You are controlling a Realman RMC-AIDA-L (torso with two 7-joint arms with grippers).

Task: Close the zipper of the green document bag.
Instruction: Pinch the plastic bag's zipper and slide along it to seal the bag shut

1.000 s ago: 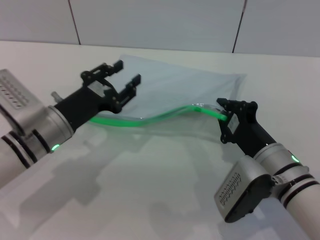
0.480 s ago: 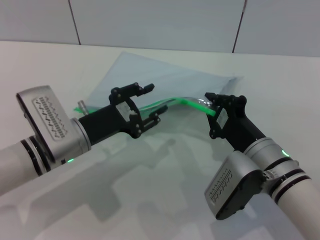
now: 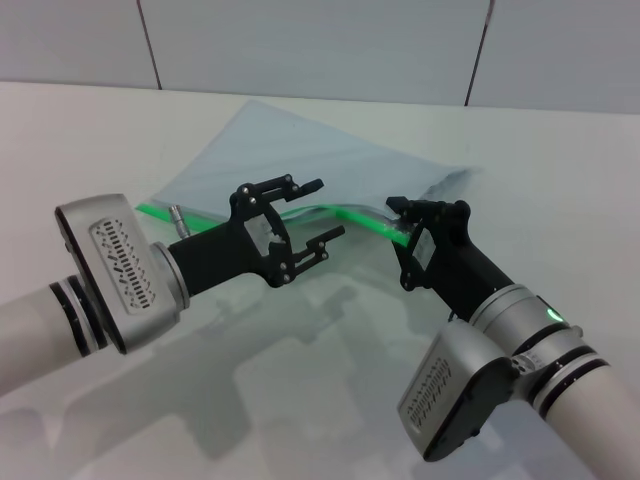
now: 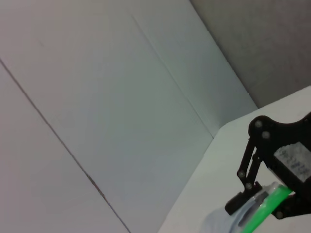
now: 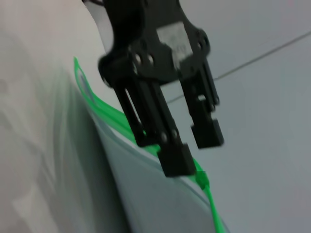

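The green document bag (image 3: 290, 150) is a pale translucent pouch lying on the white table, with its near right corner lifted. The zipper (image 3: 215, 222) is a bright green strip along the bag's near edge, also seen as the zipper (image 5: 115, 118) in the right wrist view. My right gripper (image 3: 402, 226) is shut on the strip's right end and holds it off the table. My left gripper (image 3: 322, 210) is open at the middle of the strip, one finger to each side of it. Its fingers (image 5: 177, 160) show from the right wrist. I cannot make out the slider tab.
The white table (image 3: 300, 400) spreads under both arms, with a tiled wall (image 3: 320, 45) behind it. From the left wrist, the right gripper (image 4: 260, 201) holds the zipper (image 4: 266, 206) over the table.
My left gripper has moved right along the green strip toward the right gripper, staying open. The right gripper has drawn in to the left with the strip's end, and the bag has shifted.
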